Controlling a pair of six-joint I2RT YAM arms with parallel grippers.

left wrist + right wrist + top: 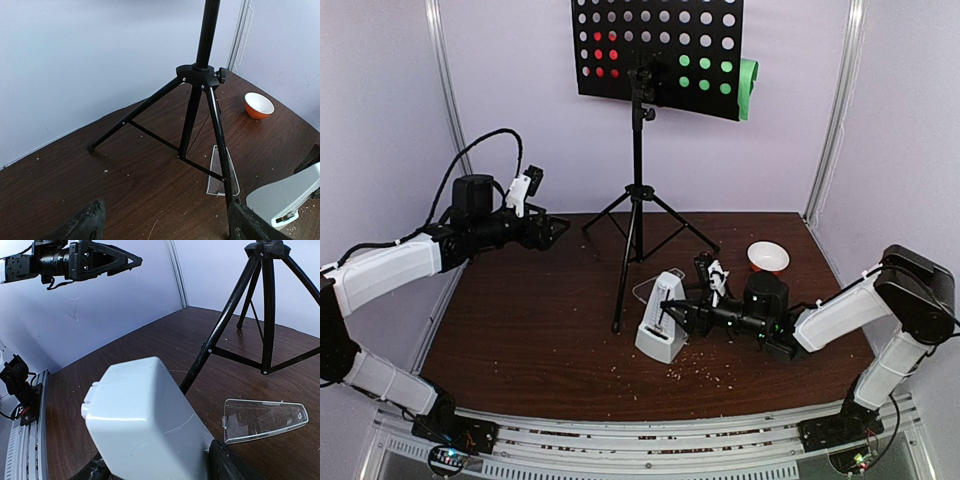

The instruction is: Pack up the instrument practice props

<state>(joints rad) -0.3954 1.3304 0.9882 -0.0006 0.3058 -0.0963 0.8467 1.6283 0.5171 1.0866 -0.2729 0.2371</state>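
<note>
Your right pincer (680,316) is clamped on the white metronome (658,336); your left pincer (558,228) stands apart above the surface (520,335).

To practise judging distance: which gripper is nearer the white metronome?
Right. The right gripper is at the metronome, straddling it; the left gripper hovers far off, over the back left of the table.

**Black perforated music stand** (637,150) — upright on spread tripod legs at the far middle of the table (520,340), its desk raised high. The red sheet (605,55) and green sheet (748,88) show through the desk's holes, and the green one overhangs one side edge. The white pyramid metronome (663,320) lies on its back beside the nearest leg — its clear plastic cover (645,289) lies flat just behind, detached.
</note>
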